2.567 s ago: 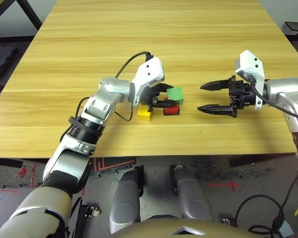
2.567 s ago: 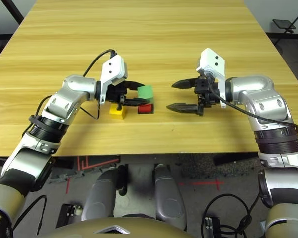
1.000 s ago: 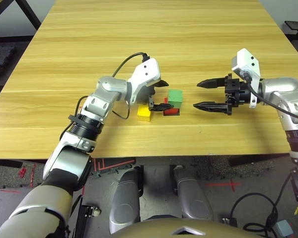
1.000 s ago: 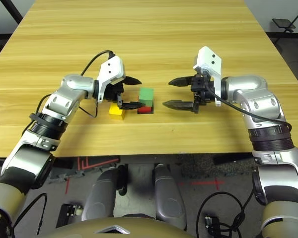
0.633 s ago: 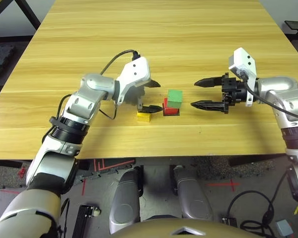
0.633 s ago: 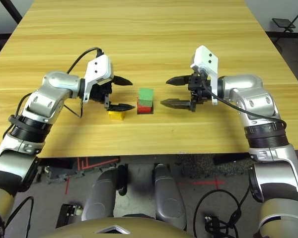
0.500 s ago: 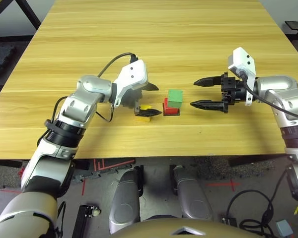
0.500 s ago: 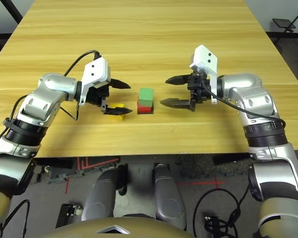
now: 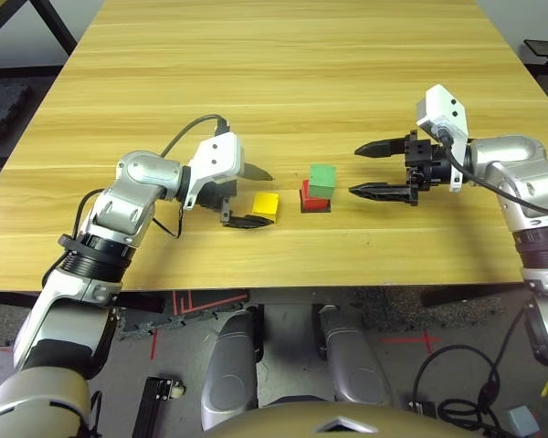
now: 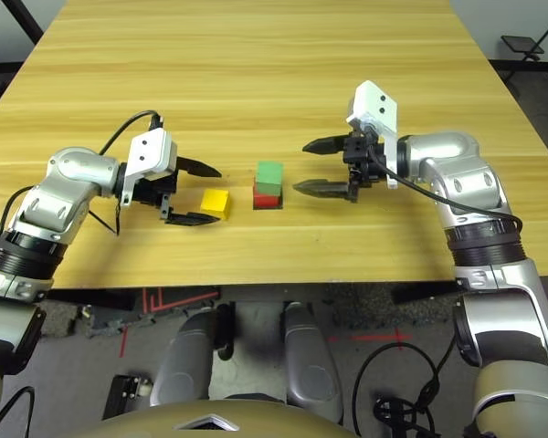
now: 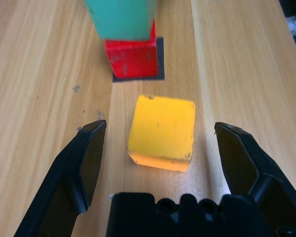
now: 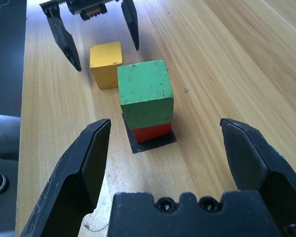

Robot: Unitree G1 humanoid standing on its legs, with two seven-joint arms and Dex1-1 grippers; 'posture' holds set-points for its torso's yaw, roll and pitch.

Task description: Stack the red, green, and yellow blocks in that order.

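I see the green block (image 9: 322, 180) stacked on the red block (image 9: 309, 198), which sits on a black square patch (image 12: 153, 140) mid-table. The yellow block (image 9: 266, 204) lies just left of them. My left gripper (image 9: 249, 195) stands open, empty, just left of the yellow block. My right gripper (image 9: 367, 170) stands open, empty, right of the stack, above the wooden table (image 9: 283, 73).

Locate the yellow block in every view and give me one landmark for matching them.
Left eye view: yellow block on the table, between the open left gripper and the stack.
Right eye view, left of the stack.
Left wrist view, between that gripper's fingers.
Right wrist view, beyond the stack.
Shared landmark: green block atop the red block on a black square patch.
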